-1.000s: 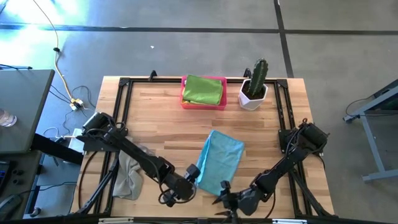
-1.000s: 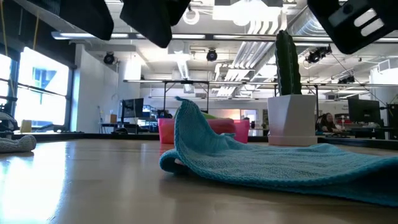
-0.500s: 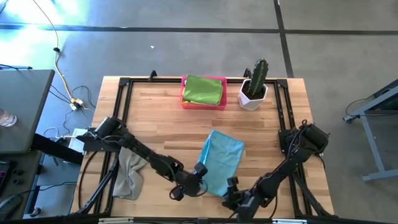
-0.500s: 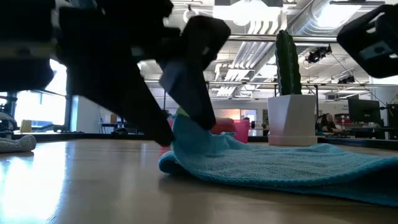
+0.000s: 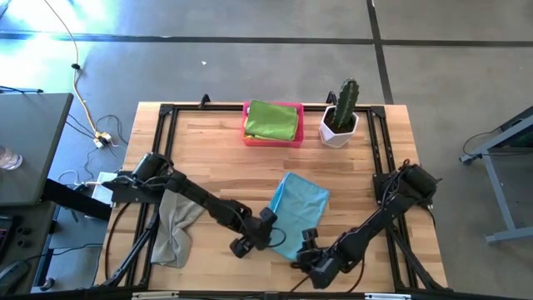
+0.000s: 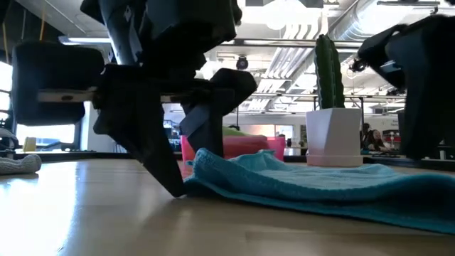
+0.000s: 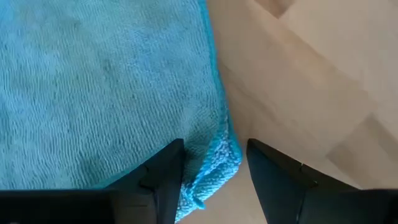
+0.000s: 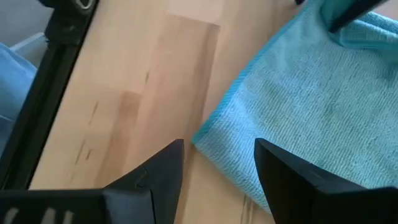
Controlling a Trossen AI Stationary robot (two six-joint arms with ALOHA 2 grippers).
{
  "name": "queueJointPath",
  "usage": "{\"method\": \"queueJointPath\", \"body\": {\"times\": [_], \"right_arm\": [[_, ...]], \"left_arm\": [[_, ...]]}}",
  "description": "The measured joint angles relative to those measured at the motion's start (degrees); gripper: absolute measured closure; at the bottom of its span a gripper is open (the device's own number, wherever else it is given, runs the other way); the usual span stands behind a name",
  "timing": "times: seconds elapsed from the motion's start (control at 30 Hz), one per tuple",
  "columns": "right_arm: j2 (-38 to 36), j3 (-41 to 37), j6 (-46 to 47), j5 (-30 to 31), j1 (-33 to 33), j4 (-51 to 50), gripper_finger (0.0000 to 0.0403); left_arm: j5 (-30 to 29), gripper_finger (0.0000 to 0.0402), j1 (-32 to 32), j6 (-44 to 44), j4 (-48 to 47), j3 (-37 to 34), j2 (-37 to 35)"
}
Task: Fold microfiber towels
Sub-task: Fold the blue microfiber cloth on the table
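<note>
A light blue microfiber towel (image 5: 298, 210) lies spread on the table's near middle; its near left corner (image 7: 214, 165) is rumpled and doubled. My left gripper (image 5: 266, 234) is open, low over that corner, one finger over the cloth and one over bare wood. My right gripper (image 5: 302, 249) is open just off the towel's near corner (image 8: 205, 138), which lies flat ahead of its fingers. A grey towel (image 5: 175, 229) lies crumpled at the near left. A lime green towel (image 5: 271, 119) lies in the pink tray (image 5: 246, 133). My left gripper comes slanting down from the table's left, its open fingers on either side of the blue towel's near left corner (image 7: 217, 155). One fingertip (image 6: 174, 190) stands at the table right beside the cloth's edge. I cannot tell whether the fingers touch the cloth.
A cactus in a white pot (image 5: 340, 117) stands at the far right beside the pink tray. A black frame (image 5: 166, 112) runs around the table's edge. Bare wood lies between the tray and the blue towel.
My left gripper has gone toward the table's right and down onto the blue towel's near left corner. That corner, which stood up in a peak, now lies low and rumpled. My right gripper has moved toward the far edge, up to the towel's near corner.
</note>
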Motion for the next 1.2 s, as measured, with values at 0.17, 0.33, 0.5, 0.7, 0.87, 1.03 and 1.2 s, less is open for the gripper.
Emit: {"method": "queueJointPath", "body": {"times": [0.17,0.33,0.5,0.7,0.87,1.03,1.2], "right_arm": [[2.28,-0.04,-0.13,-1.32,-0.87,0.75,0.0215],[4.39,-0.01,-0.15,-1.67,-1.30,2.64,0.0215],[4.94,0.11,3.18,-0.56,-1.48,2.44,0.0222],[5.09,0.11,5.56,-0.22,-1.42,2.49,0.0289],[5.25,0.28,8.50,0.21,-1.10,3.03,0.0368],[5.38,2.54,11.44,-0.43,-0.27,1.88,0.0391],[5.31,7.48,16.44,-4.36,0.33,0.47,0.0387]], "left_arm": [[0.73,0.0245,0.49,-4.09,0.26,0.00,0.00],[0.50,0.0271,0.43,-4.77,0.70,-0.24,0.52],[0.25,0.0301,0.43,-6.04,1.70,-0.20,1.29],[-1.09,0.0353,0.35,-10.22,3.80,-0.22,1.52],[-1.34,0.0393,-0.66,-18.83,3.07,0.37,1.49],[4.56,0.0389,-2.82,-31.55,2.06,2.41,1.70],[14.77,0.0387,-4.40,-39.75,1.10,7.95,1.62]]}}
